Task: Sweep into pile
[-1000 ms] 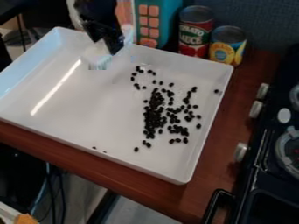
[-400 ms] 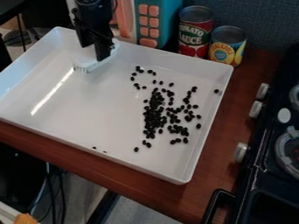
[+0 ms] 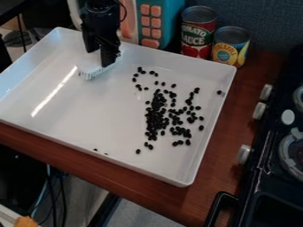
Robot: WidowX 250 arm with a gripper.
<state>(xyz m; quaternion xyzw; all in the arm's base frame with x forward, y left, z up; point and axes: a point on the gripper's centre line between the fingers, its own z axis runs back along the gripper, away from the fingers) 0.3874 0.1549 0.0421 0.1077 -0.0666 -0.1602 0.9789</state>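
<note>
We see a white tray (image 3: 71, 119) lying on the wooden counter (image 3: 232, 113), its near side running along the counter's front edge. In it are dark beans (image 3: 155, 116): most lie in the tray's right half as a dense, elongated cluster, with loose ones scattered around it, one beside the right wall and a couple near the front wall. Just beyond the tray's far right corner, we find a red can (image 3: 199, 33) and a yellow-and-blue can (image 3: 230, 48) upright on the counter. Our tool (image 3: 99, 56) hangs over the tray's far side, closed on a white brush (image 3: 91, 74), bristles downward, apart from the beans.
</note>
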